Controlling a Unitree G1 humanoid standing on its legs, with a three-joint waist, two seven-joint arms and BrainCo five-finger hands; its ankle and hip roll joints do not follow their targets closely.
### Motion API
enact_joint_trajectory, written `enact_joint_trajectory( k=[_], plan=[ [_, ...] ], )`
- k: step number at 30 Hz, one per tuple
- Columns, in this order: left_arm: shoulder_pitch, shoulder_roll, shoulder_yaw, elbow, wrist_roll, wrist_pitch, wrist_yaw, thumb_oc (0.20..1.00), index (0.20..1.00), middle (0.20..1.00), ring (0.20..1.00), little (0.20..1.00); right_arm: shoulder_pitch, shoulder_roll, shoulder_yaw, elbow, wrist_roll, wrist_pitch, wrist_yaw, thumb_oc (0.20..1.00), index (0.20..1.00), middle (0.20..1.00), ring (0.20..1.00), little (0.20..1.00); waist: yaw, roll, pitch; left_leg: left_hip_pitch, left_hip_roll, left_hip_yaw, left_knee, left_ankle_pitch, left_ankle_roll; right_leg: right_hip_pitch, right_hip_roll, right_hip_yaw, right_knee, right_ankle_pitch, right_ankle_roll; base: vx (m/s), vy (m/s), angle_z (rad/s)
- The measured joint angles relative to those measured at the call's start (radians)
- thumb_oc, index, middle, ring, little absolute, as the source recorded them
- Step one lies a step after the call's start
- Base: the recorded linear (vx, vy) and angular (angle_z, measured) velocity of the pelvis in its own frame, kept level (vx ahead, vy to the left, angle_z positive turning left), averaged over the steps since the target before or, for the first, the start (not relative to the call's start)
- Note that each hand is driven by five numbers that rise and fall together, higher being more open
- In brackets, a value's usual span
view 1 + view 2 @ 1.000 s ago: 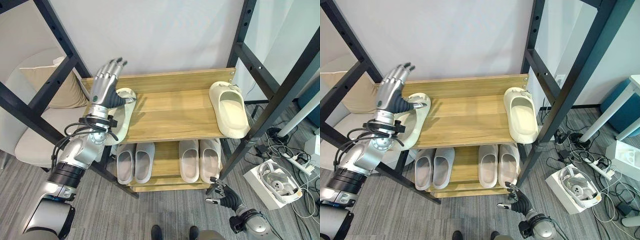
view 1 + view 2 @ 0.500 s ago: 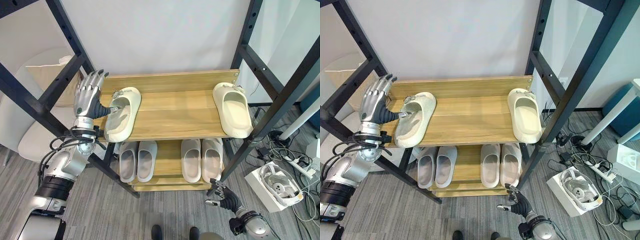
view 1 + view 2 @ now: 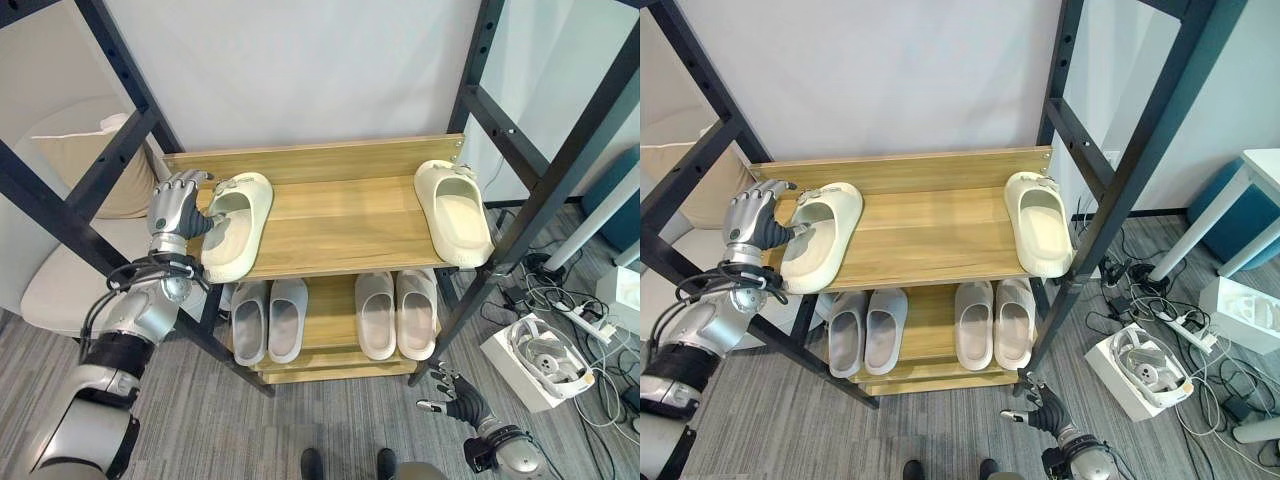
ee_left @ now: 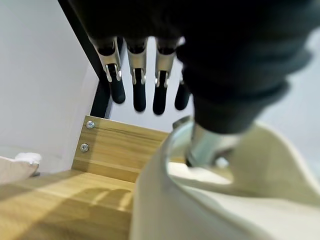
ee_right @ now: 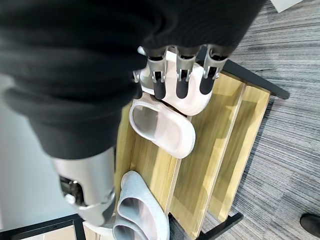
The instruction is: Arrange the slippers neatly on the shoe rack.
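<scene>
The wooden shoe rack's top shelf [image 3: 340, 225] holds two cream slippers. The left slipper [image 3: 235, 225] lies slanted at the shelf's left end, its heel at the front edge. My left hand [image 3: 178, 205] is beside it, its thumb [image 4: 210, 145] pressed into the slipper's opening [image 4: 225, 200] and its fingers [image 4: 140, 95] loosely bent, clear of the slipper. The right slipper [image 3: 453, 210] lies by the right post. My right hand [image 3: 455, 400] hangs low near the floor at the lower right, open and holding nothing.
Two grey pairs [image 3: 268, 318] [image 3: 397, 312] fill the lower shelf. Black frame posts [image 3: 545, 190] flank the rack. A chair with a cushion [image 3: 75, 165] stands at the left. A boxed white headset [image 3: 545, 360] and cables lie on the floor at the right.
My left hand has come down from above the left slipper and its straight fingers have bent. The slipper now lies further onto the shelf. The camera has shifted.
</scene>
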Motion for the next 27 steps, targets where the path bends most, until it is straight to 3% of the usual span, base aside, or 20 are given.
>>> enact_joint_trajectory(
  k=[7, 16, 23, 27],
  plan=[
    [-0.051, 0.054, -0.089, 0.055, 0.001, 0.017, -0.003, 0.200, 0.200, 0.200, 0.200, 0.200, 0.021, -0.002, 0.001, -0.002, 0.000, 0.000, 0.002, 1.000, 1.000, 1.000, 1.000, 1.000, -0.006, -0.014, -0.004, -0.007, 0.000, 0.021, 0.000, 0.003, 0.000, -0.014, -0.002, 0.007, -0.001, 0.008, -0.007, 0.02, -0.004, -0.08],
    [-0.093, 0.053, -0.138, 0.081, 0.003, 0.034, -0.010, 0.200, 0.200, 0.200, 0.200, 0.200, 0.036, -0.002, 0.002, -0.031, 0.020, -0.001, 0.004, 1.000, 1.000, 1.000, 1.000, 1.000, -0.004, -0.022, -0.004, -0.007, 0.000, 0.022, 0.000, 0.004, 0.000, -0.014, -0.003, 0.006, -0.002, 0.013, 0.000, 0.00, -0.004, 0.00],
    [-0.138, -0.003, -0.131, -0.015, -0.005, 0.047, -0.019, 0.200, 0.200, 0.200, 0.200, 0.200, 0.034, 0.000, 0.001, -0.031, 0.020, -0.001, 0.002, 1.000, 1.000, 1.000, 1.000, 1.000, -0.006, -0.032, -0.003, -0.006, -0.002, 0.023, 0.000, 0.010, 0.008, -0.012, -0.005, 0.006, -0.004, 0.021, 0.009, -0.01, -0.010, 0.00],
    [-0.218, -0.021, -0.205, -0.017, -0.004, 0.048, -0.048, 0.200, 0.200, 0.200, 0.200, 0.200, 0.019, 0.002, 0.001, -0.031, 0.020, 0.000, 0.000, 1.000, 1.000, 1.000, 1.000, 1.000, -0.016, -0.028, -0.002, 0.001, -0.002, 0.024, 0.000, 0.011, 0.006, -0.004, -0.005, 0.007, -0.006, 0.024, 0.008, -0.02, -0.021, 0.00]
  ],
)
